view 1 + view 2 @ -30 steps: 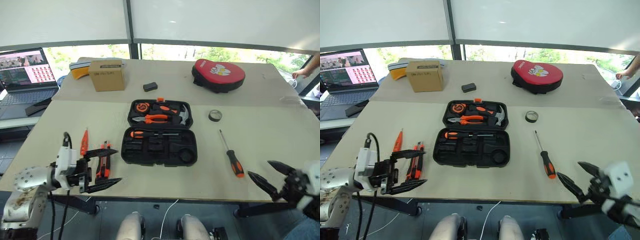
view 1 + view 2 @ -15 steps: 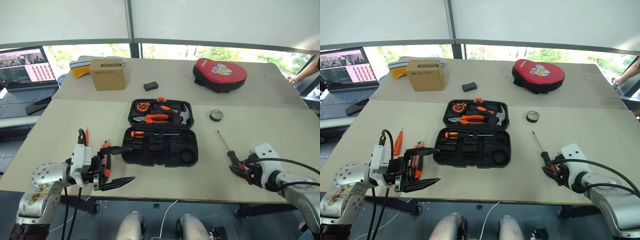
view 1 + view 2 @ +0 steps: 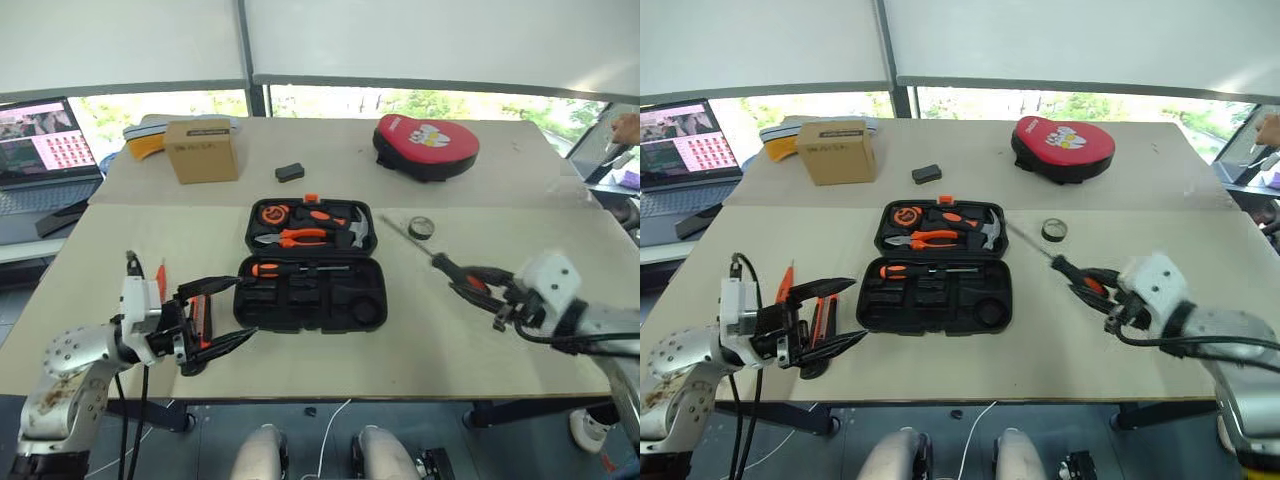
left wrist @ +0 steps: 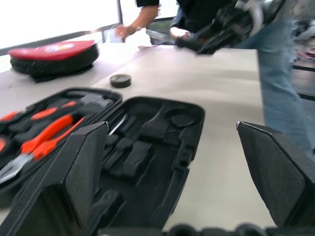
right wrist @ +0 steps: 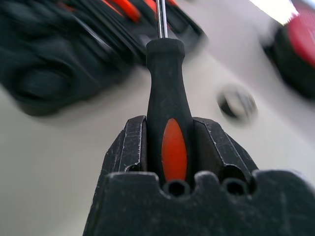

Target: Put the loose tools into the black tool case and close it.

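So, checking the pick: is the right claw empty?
No, the right claw is clamped on the screwdriver handle, lifted off the table.

I see a wide beige table with a seam running across it. On it the black tool case lies open at the middle, a small dark tape roll to its right. At the far side sit a cardboard box, a small black block and a red padded pouch. Near the left edge lie an orange tester screwdriver and a utility knife.

Utility knife partly hidden behind left hand fingers.
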